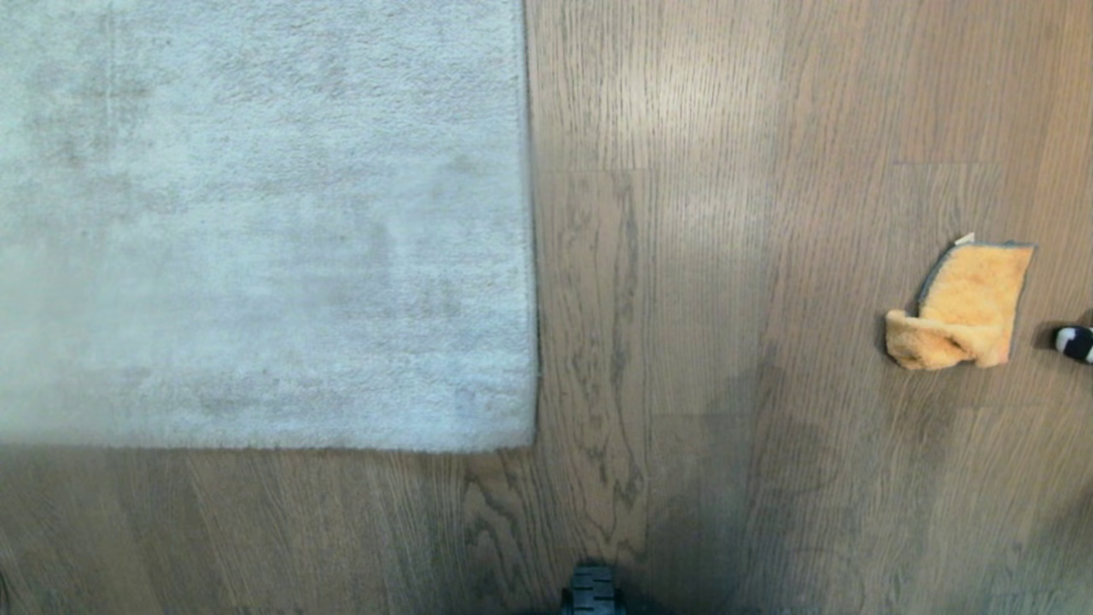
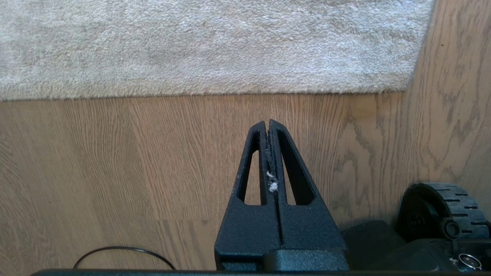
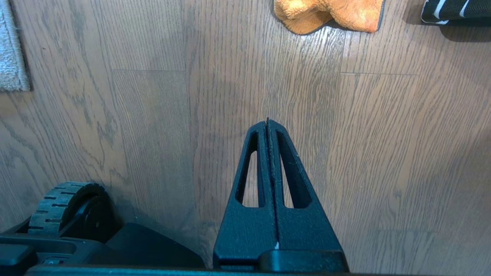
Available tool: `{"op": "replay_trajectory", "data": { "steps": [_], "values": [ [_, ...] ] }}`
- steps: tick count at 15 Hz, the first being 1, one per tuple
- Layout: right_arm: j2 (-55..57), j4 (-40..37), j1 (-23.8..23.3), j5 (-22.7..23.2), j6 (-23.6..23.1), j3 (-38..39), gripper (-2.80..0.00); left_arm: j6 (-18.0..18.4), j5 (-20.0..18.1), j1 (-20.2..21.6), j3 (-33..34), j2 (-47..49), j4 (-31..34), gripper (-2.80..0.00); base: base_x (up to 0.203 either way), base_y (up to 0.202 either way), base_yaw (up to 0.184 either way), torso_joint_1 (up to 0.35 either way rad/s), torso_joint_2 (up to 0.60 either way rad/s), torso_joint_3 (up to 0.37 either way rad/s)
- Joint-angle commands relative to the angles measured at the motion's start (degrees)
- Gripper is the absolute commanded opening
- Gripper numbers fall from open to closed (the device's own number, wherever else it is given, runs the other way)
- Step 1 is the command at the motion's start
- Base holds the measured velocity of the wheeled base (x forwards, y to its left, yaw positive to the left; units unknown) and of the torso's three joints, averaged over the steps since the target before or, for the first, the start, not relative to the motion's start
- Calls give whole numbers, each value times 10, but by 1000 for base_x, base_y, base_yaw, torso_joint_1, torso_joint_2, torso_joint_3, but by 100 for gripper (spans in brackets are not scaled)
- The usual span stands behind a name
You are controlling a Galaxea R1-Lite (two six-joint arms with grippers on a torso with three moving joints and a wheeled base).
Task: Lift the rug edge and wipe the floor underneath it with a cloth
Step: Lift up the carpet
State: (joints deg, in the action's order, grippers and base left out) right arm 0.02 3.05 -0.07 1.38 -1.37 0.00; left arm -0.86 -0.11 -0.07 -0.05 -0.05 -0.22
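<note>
— Where is the rug?
— A pale grey rug fills the upper left of the head view; the rug edge (image 1: 531, 256) runs straight down the middle, lying flat on the floor (image 1: 683, 342).
— And the cloth?
— The orange cloth (image 1: 961, 307) lies crumpled at the right, well apart from the rug, beside a black-and-white striped object (image 1: 1074, 342).
— The grippers?
— The left gripper (image 2: 267, 123) and right gripper (image 3: 267, 122) are both clenched, empty, above bare floor.
</note>
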Motion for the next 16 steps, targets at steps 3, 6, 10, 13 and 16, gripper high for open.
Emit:
{"op": "replay_trajectory", "data": {
  "steps": [3,6,10,13,16],
  "values": [
    [0,0,0,0,0,0,-280,1,0,0,0,0,0,-280,0,0,0,0,0,0],
    [0,0,0,0,0,0,-280,1,0,1,0,0,0,-280,0,0,0,0,0,0],
    [0,0,1,0,0,0,-280,1,0,0,0,0,0,-280,0,0,0,0,0,0],
    [0,0,0,0,0,0,-280,1,0,0,0,0,0,-280,0,0,0,0,0,0],
    [0,0,0,0,0,0,-280,1,0,0,0,0,0,-280,0,0,0,0,0,0]
  ]
}}
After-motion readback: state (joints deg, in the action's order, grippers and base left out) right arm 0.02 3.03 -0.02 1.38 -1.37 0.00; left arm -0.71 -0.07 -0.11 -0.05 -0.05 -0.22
